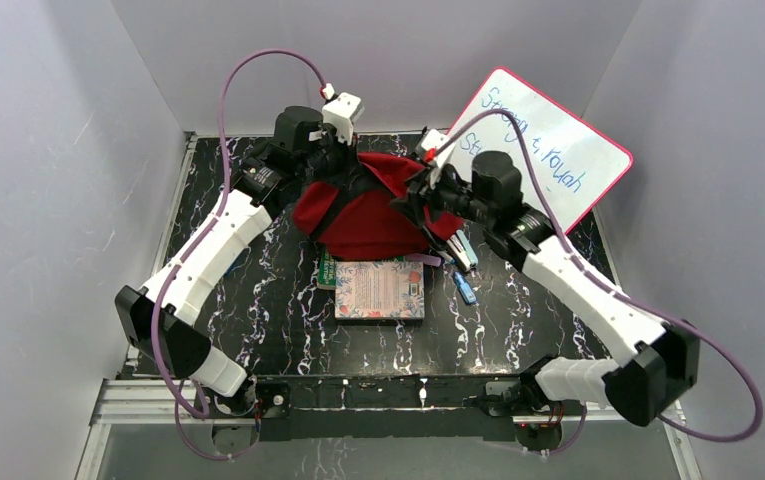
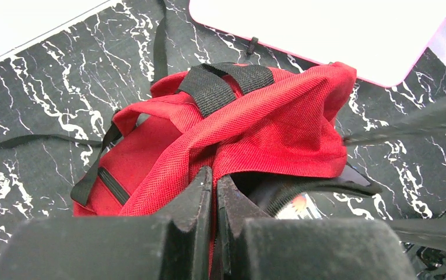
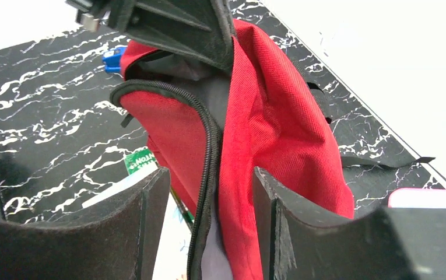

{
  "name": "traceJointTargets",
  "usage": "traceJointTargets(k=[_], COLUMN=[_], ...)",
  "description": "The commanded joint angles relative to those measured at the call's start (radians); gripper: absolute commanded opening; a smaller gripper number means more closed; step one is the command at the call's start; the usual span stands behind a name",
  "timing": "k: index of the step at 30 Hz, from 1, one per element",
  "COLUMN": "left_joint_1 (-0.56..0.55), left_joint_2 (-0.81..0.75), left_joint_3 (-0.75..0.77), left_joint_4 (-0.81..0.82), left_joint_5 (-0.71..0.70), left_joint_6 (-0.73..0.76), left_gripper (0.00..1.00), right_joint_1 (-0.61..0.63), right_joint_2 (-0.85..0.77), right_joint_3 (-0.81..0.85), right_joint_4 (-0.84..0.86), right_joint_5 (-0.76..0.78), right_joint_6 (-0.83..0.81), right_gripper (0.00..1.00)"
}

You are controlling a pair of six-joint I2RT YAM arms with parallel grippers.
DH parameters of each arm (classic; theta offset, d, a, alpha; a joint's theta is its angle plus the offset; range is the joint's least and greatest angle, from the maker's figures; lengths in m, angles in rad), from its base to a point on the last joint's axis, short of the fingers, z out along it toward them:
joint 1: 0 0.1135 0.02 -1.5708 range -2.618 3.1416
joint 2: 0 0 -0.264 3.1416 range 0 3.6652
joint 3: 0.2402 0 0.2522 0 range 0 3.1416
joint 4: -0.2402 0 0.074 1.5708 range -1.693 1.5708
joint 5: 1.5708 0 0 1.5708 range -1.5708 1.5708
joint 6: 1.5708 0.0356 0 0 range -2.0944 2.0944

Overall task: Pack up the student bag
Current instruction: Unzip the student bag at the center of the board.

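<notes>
With the bag point(image 1: 373, 215) on the desk point(image 1: 258, 310) mid-way along its far edge, the left pincer point(image 2: 214, 175), pinched on its fabric, should lift while the right pincer point(image 3: 209, 175), parted astride the zipper rim, closes and spreads the mouth for the book point(image 1: 380, 290).

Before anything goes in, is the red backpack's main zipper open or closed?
Open: the student bag shows its zipper parted and grey lining exposed, in the right wrist view.

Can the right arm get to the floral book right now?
Probably, after backing off: the right gripper straddles the zipper edge of the student bag, jaws apart, and the floral book lies uncovered nearby.
</notes>
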Motion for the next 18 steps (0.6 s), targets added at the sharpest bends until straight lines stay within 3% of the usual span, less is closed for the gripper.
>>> traceJointTargets(k=[1, 8, 14, 18], left_joint_1=[0.0, 0.0, 0.0, 0.0], left_joint_2=[-0.031, -0.031, -0.025, -0.007], left_joint_3=[0.061, 0.064, 0.094, 0.142], left_joint_4=[-0.029, -0.052, -0.053, -0.064], left_joint_5=[0.03, 0.036, -0.04, -0.161], left_joint_6=[-0.017, -0.022, -0.06, -0.098], left_gripper=[0.0, 0.0, 0.0, 0.0], right_joint_1=[-0.002, -0.002, -0.001, -0.002], right_joint_2=[-0.125, -0.204, -0.251, -0.282], right_joint_3=[-0.077, -0.147, -0.212, -0.238], right_joint_4=[0.069, -0.002, 0.01, -0.043], right_joint_5=[-0.031, -0.079, 0.087, 0.164], right_joint_6=[0.031, 0.071, 0.255, 0.386], right_gripper=[0.61, 0.6, 0.61, 0.6])
